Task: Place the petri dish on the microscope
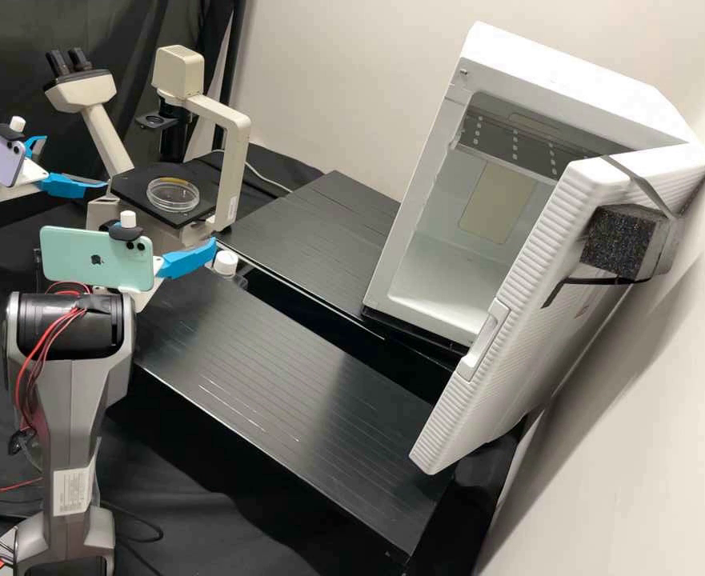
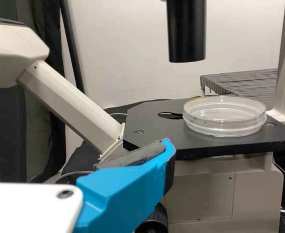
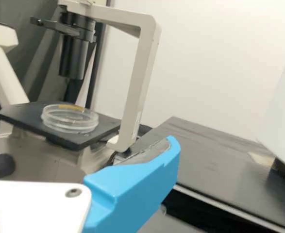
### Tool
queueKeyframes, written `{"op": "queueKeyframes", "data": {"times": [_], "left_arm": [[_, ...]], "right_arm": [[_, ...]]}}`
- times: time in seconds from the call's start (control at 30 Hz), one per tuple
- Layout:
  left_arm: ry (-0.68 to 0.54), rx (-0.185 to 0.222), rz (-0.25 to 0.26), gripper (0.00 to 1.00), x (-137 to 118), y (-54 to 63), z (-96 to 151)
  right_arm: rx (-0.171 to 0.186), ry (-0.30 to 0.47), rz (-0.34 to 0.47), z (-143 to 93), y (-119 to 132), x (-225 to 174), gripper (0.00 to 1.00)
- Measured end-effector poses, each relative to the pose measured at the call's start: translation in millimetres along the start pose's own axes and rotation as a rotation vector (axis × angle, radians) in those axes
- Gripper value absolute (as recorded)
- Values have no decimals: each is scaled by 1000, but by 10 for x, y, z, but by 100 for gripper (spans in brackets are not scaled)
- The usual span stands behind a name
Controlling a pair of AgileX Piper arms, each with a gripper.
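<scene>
The clear round petri dish lies flat on the black stage of the cream microscope, a yellow mark at its rim. My left gripper stands open beside the stage, apart from the dish. Nearer the bench front, my right gripper is open below the stage, holding nothing. In the left wrist view, a finger of my left gripper shows before the stage, with the dish beyond. The right wrist view has the dish on the stage, away from a finger of my right gripper.
The microscope's black condenser tube hangs above the stage, and its cream arm rises beside it. Two black slatted platforms extend toward a white cabinet with its door open. A small white-capped bottle stands near my right gripper.
</scene>
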Motion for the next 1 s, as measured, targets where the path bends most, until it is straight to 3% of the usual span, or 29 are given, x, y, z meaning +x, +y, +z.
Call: {"op": "queueKeyframes", "data": {"times": [0.4,0.77,1.0], "left_arm": [[0,0,0,100,0,0,0],[0,0,0,100,0,0,0],[0,0,0,100,0,0,0]], "right_arm": [[-3,-4,22,-38,-32,164,100],[-80,-13,58,-135,-166,513,100],[-100,-58,72,-90,-283,804,100]]}}
